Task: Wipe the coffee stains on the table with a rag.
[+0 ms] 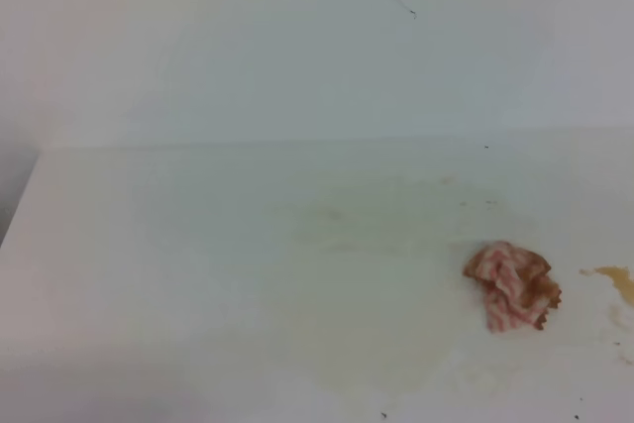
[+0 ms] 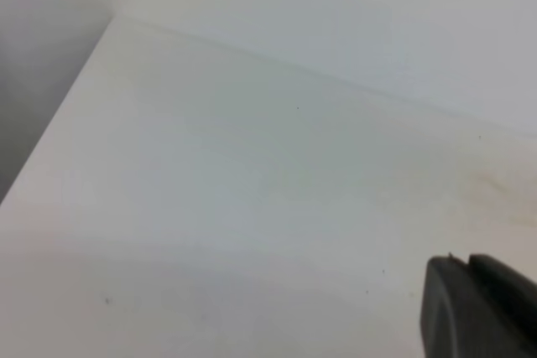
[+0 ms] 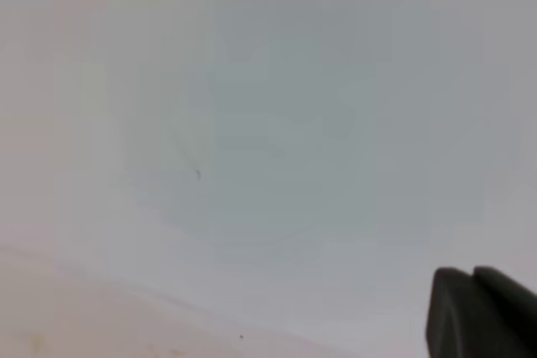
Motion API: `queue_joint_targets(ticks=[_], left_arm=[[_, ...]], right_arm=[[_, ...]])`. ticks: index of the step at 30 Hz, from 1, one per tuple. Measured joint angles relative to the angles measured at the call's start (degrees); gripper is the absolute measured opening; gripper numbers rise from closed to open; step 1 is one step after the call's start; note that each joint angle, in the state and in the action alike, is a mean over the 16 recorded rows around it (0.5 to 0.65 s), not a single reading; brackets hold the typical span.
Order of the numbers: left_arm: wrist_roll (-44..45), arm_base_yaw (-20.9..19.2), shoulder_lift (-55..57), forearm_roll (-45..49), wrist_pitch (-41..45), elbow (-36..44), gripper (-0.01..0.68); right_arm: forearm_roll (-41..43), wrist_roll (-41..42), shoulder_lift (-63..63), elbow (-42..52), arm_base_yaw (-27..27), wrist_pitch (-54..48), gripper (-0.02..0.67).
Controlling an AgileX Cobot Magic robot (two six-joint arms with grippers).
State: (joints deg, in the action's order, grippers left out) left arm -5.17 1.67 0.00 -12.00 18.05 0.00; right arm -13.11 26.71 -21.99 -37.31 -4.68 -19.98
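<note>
The rag (image 1: pixel 512 287), a crumpled pink-and-white striped cloth with orange-brown patches, lies loose on the white table (image 1: pixel 198 255) at the right. Just right of it, an amber coffee stain (image 1: pixel 616 279) runs off the frame edge, apart from the rag. Neither gripper shows in the exterior high view, and nothing touches the rag. In the left wrist view, my left gripper (image 2: pixel 466 266) appears only as dark fingers pressed together at the lower right, above bare table. My right gripper (image 3: pixel 470 276) looks the same, shut on nothing, facing the pale wall.
Faint yellowish smudges (image 1: pixel 332 230) mark the middle of the table. The table's left edge (image 1: pixel 18 207) drops off to a dark gap. A plain wall (image 1: pixel 297 47) rises behind the table's back edge. A few tiny dark specks dot the front.
</note>
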Motion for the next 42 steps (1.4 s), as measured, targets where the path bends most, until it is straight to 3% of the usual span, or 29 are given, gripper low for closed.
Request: queue_joint_targets(ticks=[9,16,29,42], left_arm=[[0.0,0.0,0.0,0.0,0.0,0.0,-0.005],[0.0,0.0,0.0,0.0,0.0,0.0,-0.005],[0.0,0.0,0.0,0.0,0.0,0.0,-0.005],[0.0,0.0,0.0,0.0,0.0,0.0,-0.005]], right_arm=[[-0.66,-7.52,16.42,24.19,4.67,6.57,0.0],[-1.5,-8.4,22.37,35.3,5.53,5.25,0.0],[-0.01,-10.16,23.41,39.3,5.57,1.45,0.0],[10.62,-23.37,23.39,39.15,5.57,0.75,0.0]])
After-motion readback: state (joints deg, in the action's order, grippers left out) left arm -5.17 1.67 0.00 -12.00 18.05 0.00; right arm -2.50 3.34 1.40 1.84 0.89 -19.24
